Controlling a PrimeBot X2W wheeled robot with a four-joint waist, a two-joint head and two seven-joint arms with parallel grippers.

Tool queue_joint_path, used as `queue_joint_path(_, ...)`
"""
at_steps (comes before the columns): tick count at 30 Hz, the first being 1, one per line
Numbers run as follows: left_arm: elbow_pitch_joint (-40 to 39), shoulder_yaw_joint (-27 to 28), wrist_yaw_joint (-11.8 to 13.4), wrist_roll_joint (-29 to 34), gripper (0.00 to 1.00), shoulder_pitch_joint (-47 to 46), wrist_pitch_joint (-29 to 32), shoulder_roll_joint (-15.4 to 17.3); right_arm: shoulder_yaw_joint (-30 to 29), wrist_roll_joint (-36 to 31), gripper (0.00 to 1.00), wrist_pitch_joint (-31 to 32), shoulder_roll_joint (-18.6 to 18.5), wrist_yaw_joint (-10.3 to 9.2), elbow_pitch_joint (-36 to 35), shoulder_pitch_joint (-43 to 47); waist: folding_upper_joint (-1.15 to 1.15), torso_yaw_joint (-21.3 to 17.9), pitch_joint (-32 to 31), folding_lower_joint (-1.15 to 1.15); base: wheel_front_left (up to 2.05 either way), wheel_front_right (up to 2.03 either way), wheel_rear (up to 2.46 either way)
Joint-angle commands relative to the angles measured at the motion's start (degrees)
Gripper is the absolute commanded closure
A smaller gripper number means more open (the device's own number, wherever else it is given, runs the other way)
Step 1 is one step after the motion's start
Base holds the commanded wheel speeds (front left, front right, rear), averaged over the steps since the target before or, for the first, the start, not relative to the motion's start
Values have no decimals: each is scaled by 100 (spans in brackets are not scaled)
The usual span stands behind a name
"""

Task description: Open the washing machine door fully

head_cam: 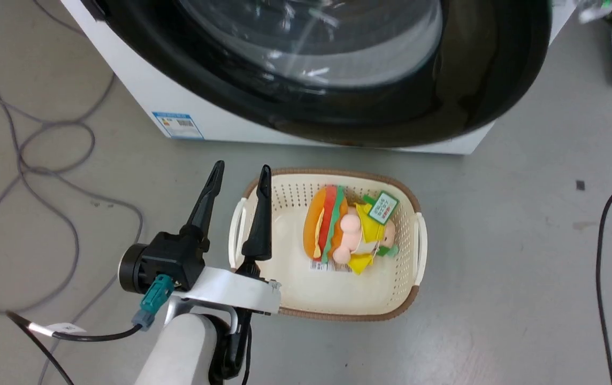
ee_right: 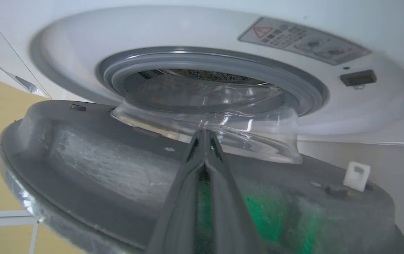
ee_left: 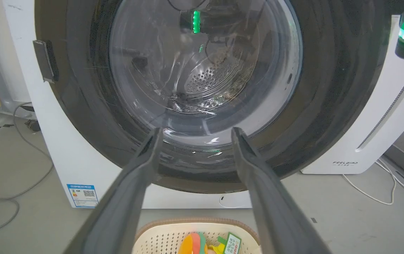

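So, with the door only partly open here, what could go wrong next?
1. The right gripper is shut, its thin tips at the washing machine door's inner side, right at the foot of the glass bowl. If it pushes there, the tips may slide along the curved glass.
2. The left gripper hangs open in front of the door, above the basket. A door swinging outward might strike its fingers.

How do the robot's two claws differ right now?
The left gripper has long dark fingers spread apart; the right gripper has them pressed together. The left faces the glossy black front of the round washing machine door; the right points at its grey inner side. Both hold nothing.
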Motion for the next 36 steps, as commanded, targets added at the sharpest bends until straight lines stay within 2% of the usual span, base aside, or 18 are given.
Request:
queue_joint_path(1,54,29,13,57,0,56,-30,9,12,49,100,142,104,6,-5,251,0,-1,-158,0,0,0,0)
queue_joint_path(8,185,113,-5,134,0,251,-30,9,-9,135,100,454,128,6,-234,835,0,2,-556,0,0,0,0)
queue_joint_path(19,453,306,-50,350,0,796,-30,9,-107,395,100,796,7,6,-1154,2121,0,72,-1232,0,0,0,0)
queue_joint_path(29,591,549,-182,603,0,1171,-30,26,-59,662,100,831,-99,6,-2360,3049,0,102,-1545,0,0,0,0)
queue_joint_path(36,698,613,-243,677,0,1327,-30,23,241,801,100,700,-158,6,-3377,3483,0,64,-1615,0,0,0,0)
